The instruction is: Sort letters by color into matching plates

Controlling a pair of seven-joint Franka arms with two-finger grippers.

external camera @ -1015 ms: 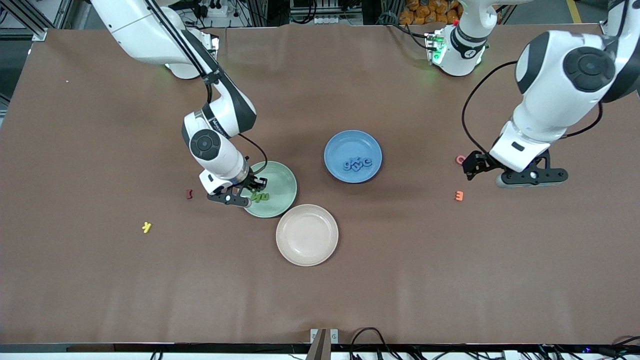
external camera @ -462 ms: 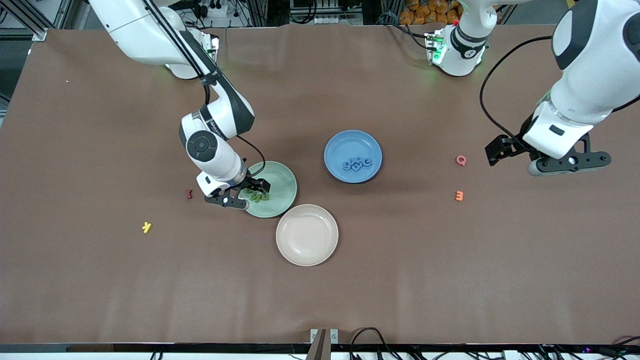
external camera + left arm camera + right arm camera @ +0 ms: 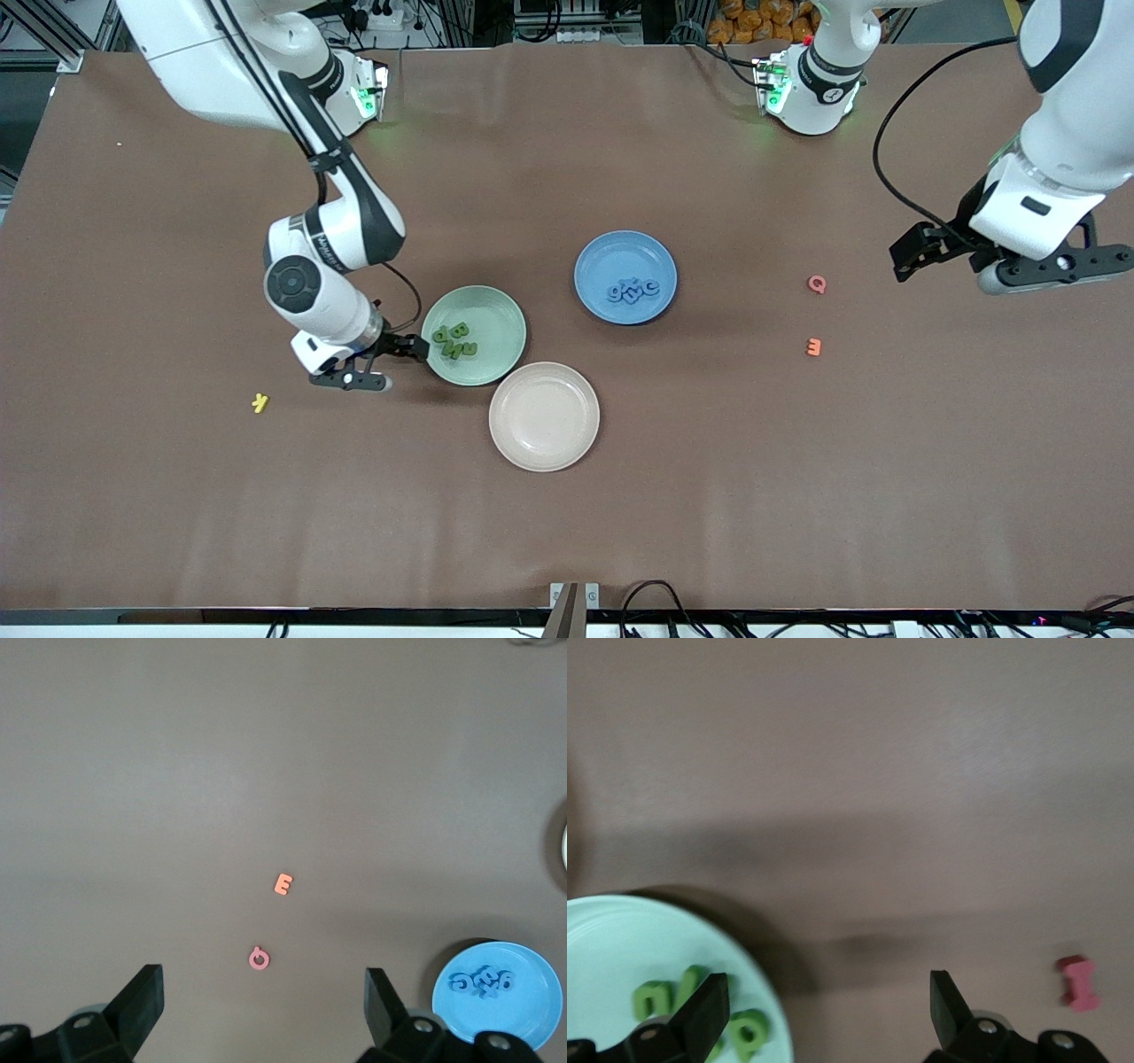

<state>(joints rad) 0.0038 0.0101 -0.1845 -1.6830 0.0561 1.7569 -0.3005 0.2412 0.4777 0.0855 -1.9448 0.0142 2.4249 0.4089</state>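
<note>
Right pincer (image 3: 365,363) spread, empty, low over the counter (image 3: 709,496) just beside the mint green plate (image 3: 496,306), toward the right arm's end. Green letters (image 3: 454,341) clustered in that plate. Red letter (image 3: 1080,982) on bare counter near the pincer, seen from the right wrist only; the arm covers it in the front view. Blue plate (image 3: 602,252) holds blue letters (image 3: 633,290). Pinkish-beige plate (image 3: 544,416) nearest the front camera, touching the green plate's rim. Yellow letter (image 3: 260,403) alone toward the right arm's end. Left pincer (image 3: 1019,270) spread, empty, over bare counter at the left arm's end; pink Q (image 3: 817,283) and orange E (image 3: 813,347) lie loose between it and the blue plate
</note>
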